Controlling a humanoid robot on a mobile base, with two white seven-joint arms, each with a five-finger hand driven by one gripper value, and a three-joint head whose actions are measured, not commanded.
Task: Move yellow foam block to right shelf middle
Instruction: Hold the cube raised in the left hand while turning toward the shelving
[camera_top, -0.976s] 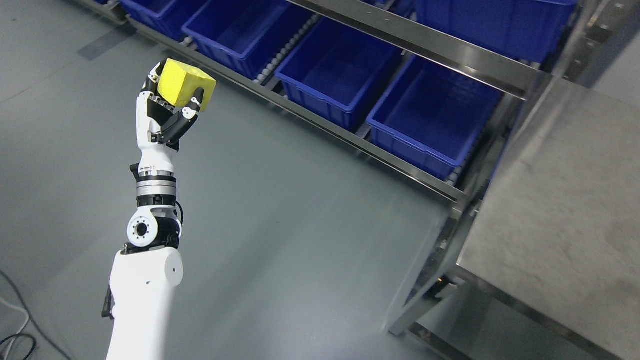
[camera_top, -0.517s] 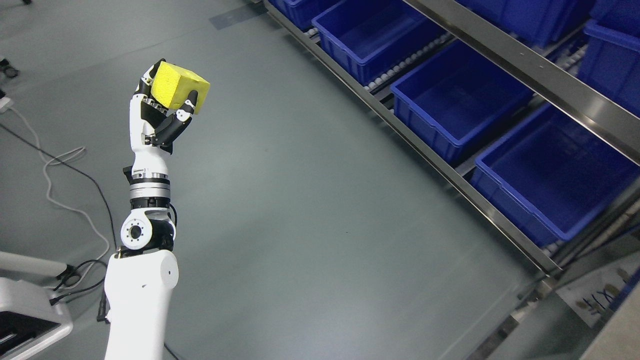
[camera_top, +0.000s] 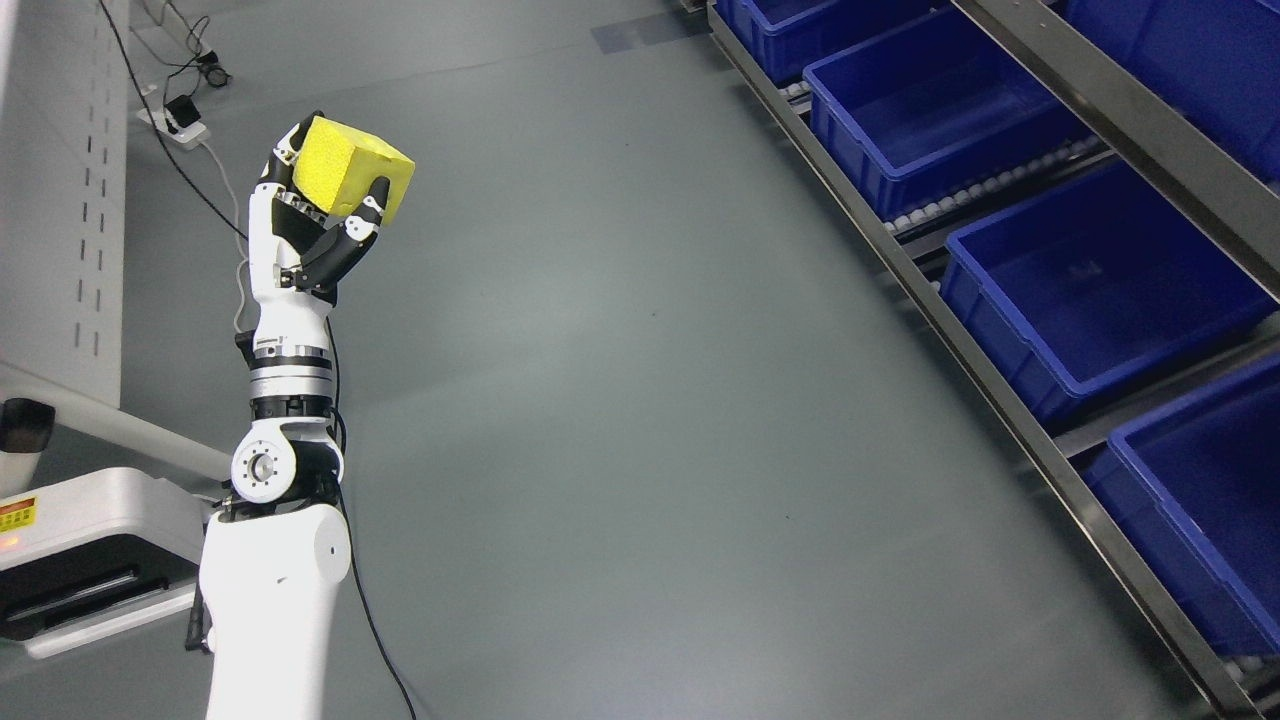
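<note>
Left arm (camera_top: 268, 610): glossy white forearm shell, rounded at its top end. Above the shell, a round silver joint disc (camera_top: 262, 467) ringed with small screws, set in a black housing. Above the disc, a wrist (camera_top: 290, 375) of stacked silver and black rings. Left hand (camera_top: 305, 235): white back and palm, black finger segments with white joints. A thin black cable runs beside the disc.

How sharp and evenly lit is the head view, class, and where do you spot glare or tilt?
Head view: sharp throughout, the yellow foam block in the left hand crisp; soft overhead light gives a pale sheen on the grey floor; the shelf rail and blue bins run diagonally, so the frame is tilted.
</note>
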